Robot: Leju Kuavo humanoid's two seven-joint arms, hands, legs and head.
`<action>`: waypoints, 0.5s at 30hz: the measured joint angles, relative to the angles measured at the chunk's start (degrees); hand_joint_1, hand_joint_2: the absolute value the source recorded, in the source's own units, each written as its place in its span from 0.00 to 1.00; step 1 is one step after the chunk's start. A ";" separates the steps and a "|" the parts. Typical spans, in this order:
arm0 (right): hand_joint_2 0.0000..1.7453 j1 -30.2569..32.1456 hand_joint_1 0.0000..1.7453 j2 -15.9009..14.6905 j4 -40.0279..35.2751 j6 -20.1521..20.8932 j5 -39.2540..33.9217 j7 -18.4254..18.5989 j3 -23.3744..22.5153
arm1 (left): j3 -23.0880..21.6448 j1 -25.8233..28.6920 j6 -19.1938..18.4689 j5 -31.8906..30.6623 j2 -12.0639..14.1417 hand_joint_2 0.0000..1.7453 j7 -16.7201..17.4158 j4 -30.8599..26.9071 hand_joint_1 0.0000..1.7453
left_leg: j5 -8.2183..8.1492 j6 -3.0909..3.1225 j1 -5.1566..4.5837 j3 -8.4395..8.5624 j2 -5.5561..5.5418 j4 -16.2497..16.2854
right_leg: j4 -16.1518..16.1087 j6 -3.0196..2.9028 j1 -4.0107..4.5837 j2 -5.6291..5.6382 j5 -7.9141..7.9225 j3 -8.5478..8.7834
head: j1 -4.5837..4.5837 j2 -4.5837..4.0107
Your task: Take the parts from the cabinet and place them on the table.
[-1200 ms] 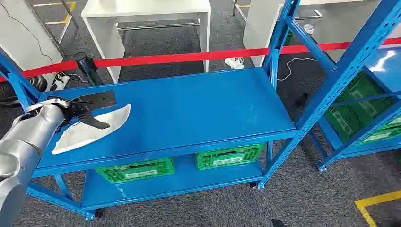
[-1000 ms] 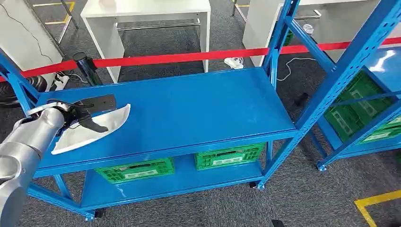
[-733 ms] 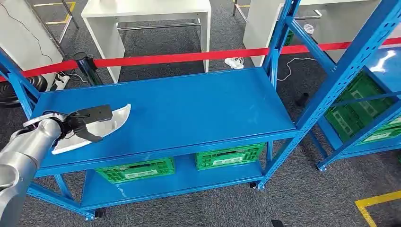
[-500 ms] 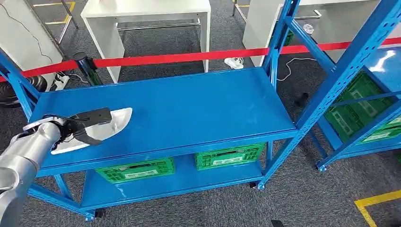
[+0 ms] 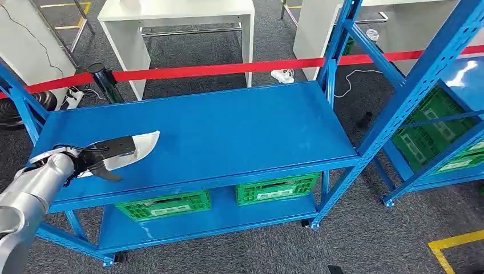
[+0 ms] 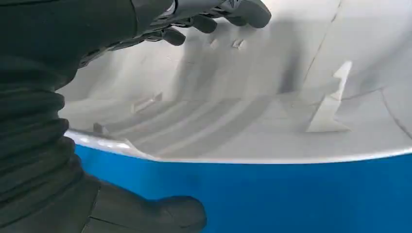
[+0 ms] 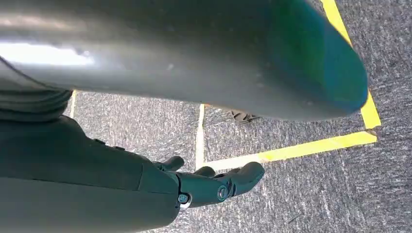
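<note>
1. The left hand [image 5: 103,157] reaches in over the front-left corner of the blue shelf top [image 5: 228,131]. It is open around a curved white plastic panel [image 5: 140,145], with dark fingers over the upper face and the thumb below the panel's near edge.
2. In the left wrist view the fingers [image 6: 214,17] lie across the moulded inner face of the white plastic panel [image 6: 252,107] and the thumb [image 6: 160,213] sits beneath its edge, against the blue shelf top [image 6: 291,194].
3. The hand covers the near end of the panel, so its full outline is hidden. The panel rests on the shelf.
4. The right hand [image 7: 214,187] hangs over grey carpet [image 7: 340,194] beside yellow floor tape [image 7: 311,145]. Its fingers are loosely extended and hold nothing.
5. Two green crates [image 5: 165,205] sit on the lower shelf, partly hidden by the top's front lip. A red barrier tape [image 5: 228,68] runs behind the rack.
</note>
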 joint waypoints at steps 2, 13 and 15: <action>0.00 0.00 0.00 0.00 0.00 0.00 0.00 0.00 -0.02 | 0.00 0.03 -0.04 0.00 0.02 1.00 0.24 0.00 0.00 | 0.00 0.00 0.00 0.00 0.00 0.00 | 0.00 0.00 0.00 0.00 0.00 0.00 | 0.00 0.00; 0.00 0.01 0.00 0.00 0.00 -0.13 0.02 -0.31 -0.44 | -0.81 0.70 5.47 -1.57 -0.42 1.00 0.79 -0.02 1.00 | 0.00 0.00 0.00 0.00 0.02 0.00 | 0.00 0.00 0.00 0.00 0.00 -0.01 | 0.00 0.02; 0.00 0.01 0.00 0.00 0.00 -0.07 0.00 -0.39 -0.46 | -0.92 0.69 6.18 -1.60 -0.44 1.00 0.35 -0.07 1.00 | 0.00 0.00 0.00 0.01 0.02 0.00 | 0.00 0.00 -0.01 0.00 0.00 0.00 | 0.00 0.00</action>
